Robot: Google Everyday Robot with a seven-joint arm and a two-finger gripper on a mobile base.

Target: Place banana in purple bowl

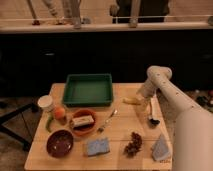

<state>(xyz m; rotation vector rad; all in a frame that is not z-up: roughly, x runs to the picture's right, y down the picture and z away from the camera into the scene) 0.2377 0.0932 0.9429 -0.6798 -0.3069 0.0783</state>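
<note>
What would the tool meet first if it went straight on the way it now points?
The tool hangs by the right end of the banana, pointing down. Straight on, it would probably meet that end or the tabletop just beside it; depth is unclear.

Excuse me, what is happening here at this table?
A robot arm is working on putting a banana into the purple bowl. Its gripper hangs low over the table, right beside the banana, which lies near the far right of the tabletop next to the green tray. Whether the gripper touches the banana cannot be seen. The purple bowl sits at the opposite, near left corner, and the banana is not yet in it.
</note>
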